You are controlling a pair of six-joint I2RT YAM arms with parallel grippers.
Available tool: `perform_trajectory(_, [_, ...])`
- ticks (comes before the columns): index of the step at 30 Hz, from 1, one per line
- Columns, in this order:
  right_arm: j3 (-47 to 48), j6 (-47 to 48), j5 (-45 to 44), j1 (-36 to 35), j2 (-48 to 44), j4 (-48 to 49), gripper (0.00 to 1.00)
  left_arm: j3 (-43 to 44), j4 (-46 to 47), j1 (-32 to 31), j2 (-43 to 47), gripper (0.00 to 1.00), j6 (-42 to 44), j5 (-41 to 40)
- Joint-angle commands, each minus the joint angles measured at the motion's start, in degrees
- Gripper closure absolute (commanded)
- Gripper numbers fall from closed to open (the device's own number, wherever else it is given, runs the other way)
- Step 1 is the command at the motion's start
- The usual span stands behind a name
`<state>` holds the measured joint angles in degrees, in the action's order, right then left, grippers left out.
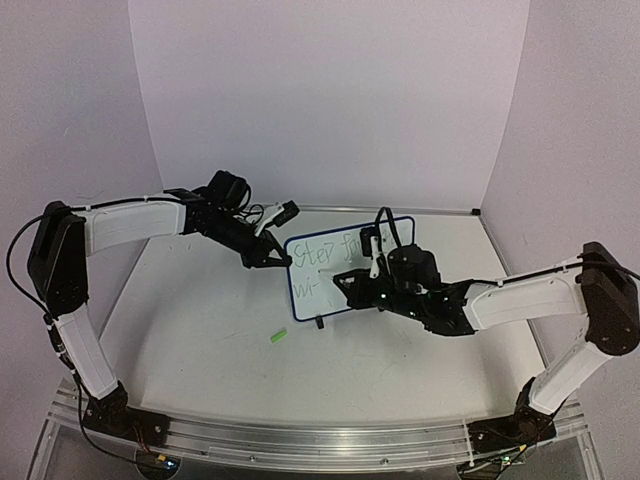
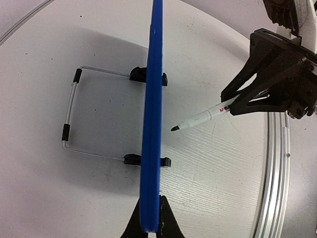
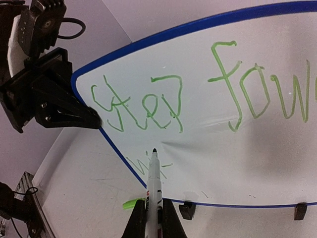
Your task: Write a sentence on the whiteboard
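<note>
The whiteboard (image 1: 318, 290) stands upright mid-table on two black clip feet (image 3: 186, 209) and a wire stand (image 2: 69, 116). My left gripper (image 1: 274, 259) is shut on its blue left edge (image 2: 152, 124), one finger on each face (image 2: 150, 219). The sentence (image 3: 168, 104) is in green: "Step forw" on the top line, with "wit" (image 3: 141, 166) begun below. My right gripper (image 3: 153, 218) is shut on a white marker (image 3: 154, 181). Its dark tip points at the second line and, in the left wrist view, the marker (image 2: 200, 117) ends a little short of the board.
A small green marker cap (image 1: 278, 337) lies on the table in front of the board's lower left corner. An aluminium rail (image 1: 300, 440) runs along the near edge between the arm bases. Pale walls close in the back and both sides.
</note>
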<state>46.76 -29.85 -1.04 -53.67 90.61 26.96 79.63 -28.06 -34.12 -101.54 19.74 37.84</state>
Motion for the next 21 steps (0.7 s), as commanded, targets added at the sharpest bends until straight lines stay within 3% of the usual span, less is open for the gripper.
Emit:
perform_trajectory(1, [3.61,1.50,0.65,0.14,0.98,-1.59,1.00,1.22,-2.57,-1.15,-1.47,1.00,1.22,-2.41])
perform_trajectory(21, [3.83,-0.04,-0.23,0.16,4.57,-1.58,1.00,1.23,-2.61,-1.22,-1.38,1.00,1.29,-2.59])
